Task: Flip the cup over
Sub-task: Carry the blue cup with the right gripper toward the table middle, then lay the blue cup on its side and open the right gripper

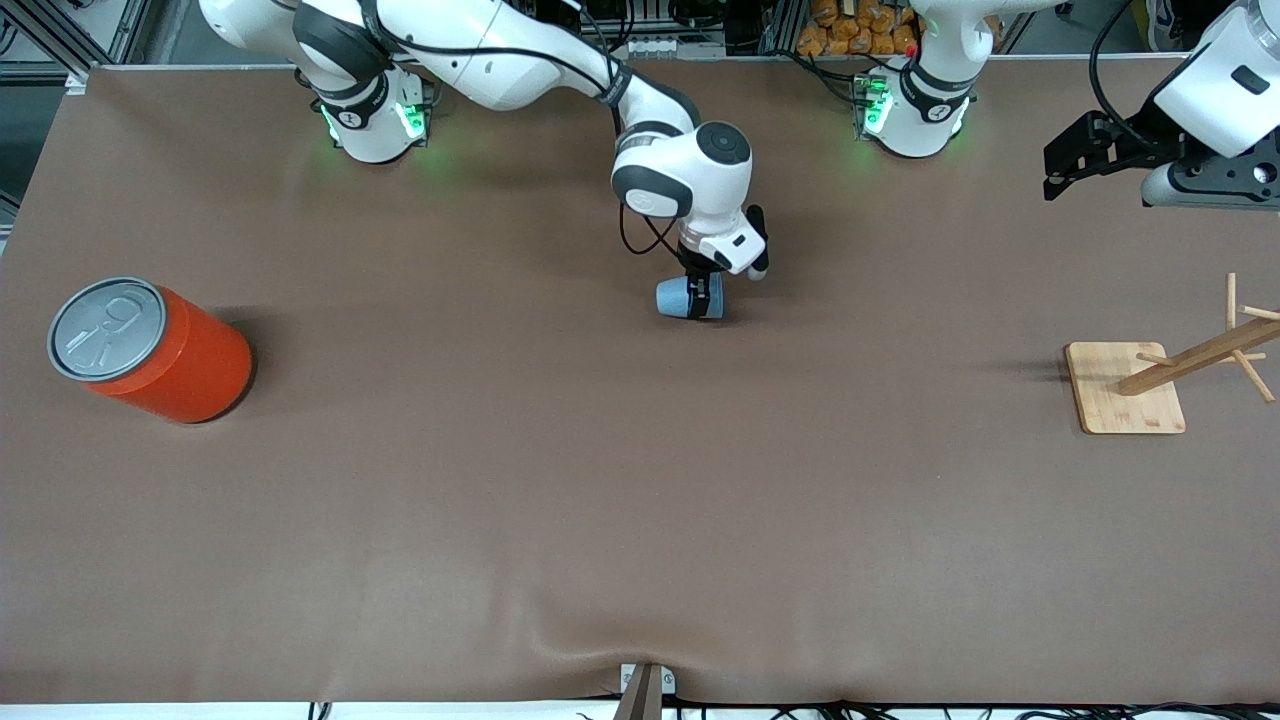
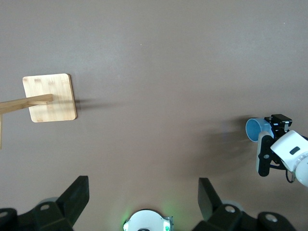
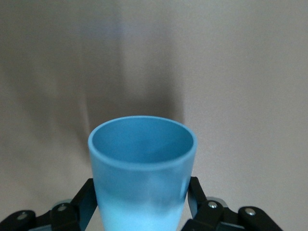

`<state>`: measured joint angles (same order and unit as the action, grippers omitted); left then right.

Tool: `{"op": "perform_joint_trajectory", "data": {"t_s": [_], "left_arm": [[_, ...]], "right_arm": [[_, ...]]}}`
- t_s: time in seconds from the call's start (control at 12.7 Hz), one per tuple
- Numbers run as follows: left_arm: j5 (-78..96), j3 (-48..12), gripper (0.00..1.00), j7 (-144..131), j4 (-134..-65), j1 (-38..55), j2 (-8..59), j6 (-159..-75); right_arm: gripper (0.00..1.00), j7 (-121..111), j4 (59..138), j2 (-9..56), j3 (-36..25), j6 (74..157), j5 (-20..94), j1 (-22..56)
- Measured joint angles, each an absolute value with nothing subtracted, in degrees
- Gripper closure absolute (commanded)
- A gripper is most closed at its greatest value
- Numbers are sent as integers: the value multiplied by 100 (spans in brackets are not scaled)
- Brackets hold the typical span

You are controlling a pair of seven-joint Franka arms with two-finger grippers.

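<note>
**Cup's sideways in your right claw**

Your right claw point(image 1: 706, 296) is clamped on the cup point(image 1: 676, 297), mid-tabletop point(image 1: 560, 500). It's lying level, long axis running along the table's length, its mouth toward the left arm's end. Your left claw point(image 1: 1062, 165) waits wide open, off above the wooden stand point(image 1: 1125, 388).

A robotics lab: two white robot arms point(image 1: 520, 60) are bolted by their green-lit bases point(image 1: 375, 120) to a worktop point(image 1: 600, 500) under a plain brown mat, with aluminium framing point(image 1: 60, 30) and loose cables point(image 1: 1100, 60) along its edge.
</note>
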<state>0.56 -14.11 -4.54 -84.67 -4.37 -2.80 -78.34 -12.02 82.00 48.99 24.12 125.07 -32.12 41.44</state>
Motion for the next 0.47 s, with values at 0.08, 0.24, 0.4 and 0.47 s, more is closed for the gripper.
{"op": "perform_joint_trajectory", "data": {"t_s": [0.08, 0.24, 0.4, 0.47], "left_arm": [[55, -1411, 0, -454, -8467, -439, -280, -7834], [55, -1411, 0, -454, -8467, -440, -280, -7834], [54, -1411, 0, -454, -8469, -440, -280, -7834], [54, -1411, 0, -454, -8470, -440, -280, -7834]], "right_arm": [[76, -1128, 8137, 4938, 2410, 12489, -3256, 4174], [0, -1012, 8057, 4978, 2403, 12448, -3303, 4223], [0, -944, 8033, 5016, 2395, 12444, -3312, 4242], [0, -941, 7996, 5020, 2385, 12393, -3314, 4241]]}}
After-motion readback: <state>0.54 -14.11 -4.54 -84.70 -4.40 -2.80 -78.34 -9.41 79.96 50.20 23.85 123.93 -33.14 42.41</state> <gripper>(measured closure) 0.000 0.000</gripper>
